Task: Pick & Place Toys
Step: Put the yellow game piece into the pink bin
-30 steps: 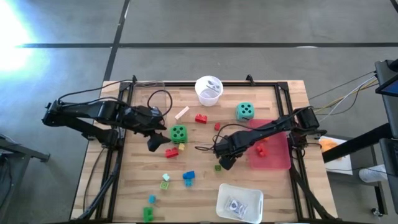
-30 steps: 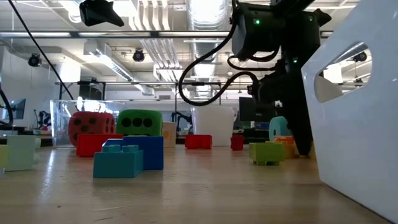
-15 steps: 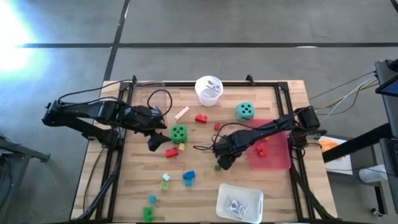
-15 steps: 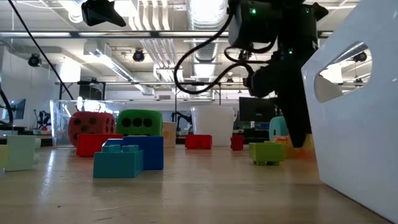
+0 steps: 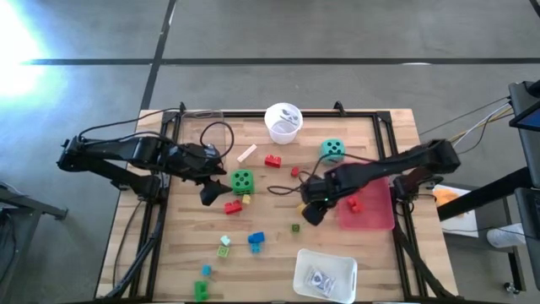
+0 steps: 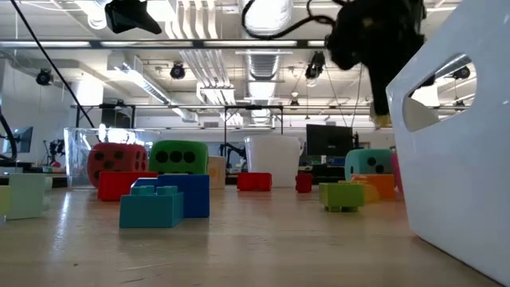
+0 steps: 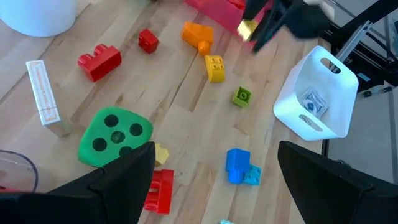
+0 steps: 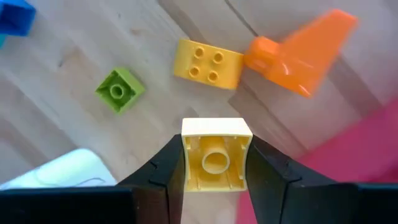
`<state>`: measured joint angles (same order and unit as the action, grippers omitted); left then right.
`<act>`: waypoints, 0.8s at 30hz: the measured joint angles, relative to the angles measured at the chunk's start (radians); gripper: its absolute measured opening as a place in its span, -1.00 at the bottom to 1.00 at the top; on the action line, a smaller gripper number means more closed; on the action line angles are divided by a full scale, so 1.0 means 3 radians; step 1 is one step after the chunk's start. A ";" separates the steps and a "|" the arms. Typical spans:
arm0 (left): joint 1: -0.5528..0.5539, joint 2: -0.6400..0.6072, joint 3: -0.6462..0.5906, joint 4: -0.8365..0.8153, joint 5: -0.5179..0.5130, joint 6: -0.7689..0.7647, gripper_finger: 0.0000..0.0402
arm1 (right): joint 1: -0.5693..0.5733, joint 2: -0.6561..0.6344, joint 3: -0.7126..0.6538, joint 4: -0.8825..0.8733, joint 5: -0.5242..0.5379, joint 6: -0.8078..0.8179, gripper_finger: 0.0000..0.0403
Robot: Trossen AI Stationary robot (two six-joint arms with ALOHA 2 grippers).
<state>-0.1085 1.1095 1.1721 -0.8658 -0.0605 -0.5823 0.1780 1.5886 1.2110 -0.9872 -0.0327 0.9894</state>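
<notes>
A: We see the bench point(image 5: 278, 245) as pale wooden planks, framed by dark rails. Our right hand point(image 8: 216, 163) hangs above its right-middle part, clenched on a small pale yellow brick point(image 8: 216, 154), hollow underside facing the wrist camera.

B: Below it on the wood lie a yellow four-stud brick point(image 8: 207, 64), an orange piece point(image 8: 300, 52) touching it, and a small green brick point(image 8: 119, 91) apart from them. A red tray point(image 5: 371, 211) sits just beside the right hand.

A: Our left hand point(image 5: 207, 192) hangs high on the left side with its fingers spread and nothing between them, near the green die point(image 5: 242, 181). The teal die point(image 5: 332, 150) stands nearer the back, close to the white cup point(image 5: 283, 122).

B: A blue brick point(image 6: 182, 195) joined with a teal one, and a red die point(image 6: 117, 159), show in the low view. The white bin point(image 5: 325, 273) stands at the front edge.

A: Beyond the bench, we see a grey floor crossed with dark lines, ceiling ducts, strip lights and monitors.
</notes>
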 joint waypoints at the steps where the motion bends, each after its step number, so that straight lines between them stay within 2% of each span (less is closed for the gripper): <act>1: 0.0000 0.0000 0.0000 0.0001 0.0000 0.0000 0.69 | -0.0005 -0.0072 0.0001 -0.0057 0.0005 0.0035 -0.41; 16: 0.0019 0.0000 0.0000 0.0003 -0.0041 0.0050 0.69 | -0.0008 -0.1056 -0.0089 -0.1273 0.0024 0.0625 -0.41; 24: 0.0019 0.0000 0.0000 0.0003 -0.0039 0.0049 0.69 | -0.0008 -0.1567 -0.0444 -0.1395 0.0008 0.1315 -0.41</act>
<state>-0.1028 1.1095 1.1721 -0.8650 -0.0723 -0.5676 0.1757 1.1186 1.0777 -1.4059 -0.0305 1.3838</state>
